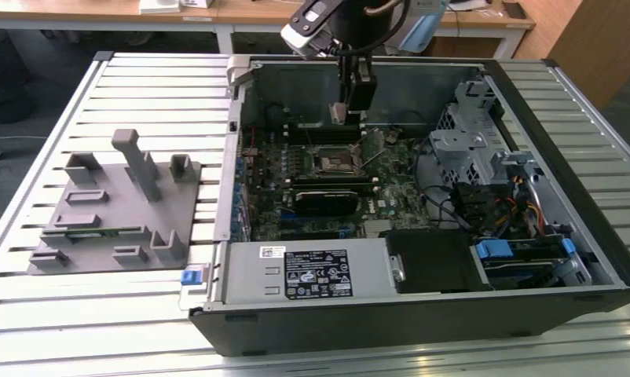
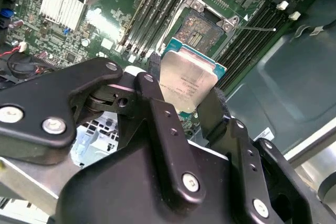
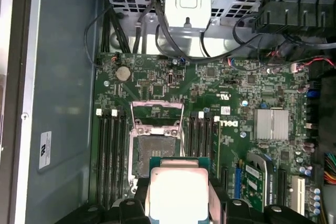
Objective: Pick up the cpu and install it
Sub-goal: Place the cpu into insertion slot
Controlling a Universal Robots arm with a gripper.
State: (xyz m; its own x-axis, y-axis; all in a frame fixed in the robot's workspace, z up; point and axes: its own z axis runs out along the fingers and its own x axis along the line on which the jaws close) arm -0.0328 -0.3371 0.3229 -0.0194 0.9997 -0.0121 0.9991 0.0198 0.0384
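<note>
**CPU in grip above the board, socket open, not seated**

- The cpu (image 2: pixel 187 77) is pinched by two opposite edges between the black fingers (image 2: pixel 156 100), with its metal lid facing the wrist cameras. An edge grip probably keeps the underside free to meet the socket.
- The gripper (image 1: pixel 346 115) hangs inside the open computer case (image 1: pixel 598 259), over the motherboard (image 3: pixel 252 82) toward the rear wall. The chip looks clear of the board, touching nothing but the fingers.
- The CPU socket (image 3: pixel 156 153) is bare, with the contact field exposed. Its metal load plate (image 3: pixel 156 109) is swung up, so the way in from above is open.
- In the first wrist view the chip sits just beside the socket opening and roughly square to it. I judge it not yet over the opening.
- RAM slots (image 3: pixel 111 156) flank the socket on both sides, so there is little room sideways.
- The grey plastic tray (image 1: pixel 116 212) sits on the slatted counter (image 1: pixel 42 330) at the exterior view's left, well apart from the arm.
</note>
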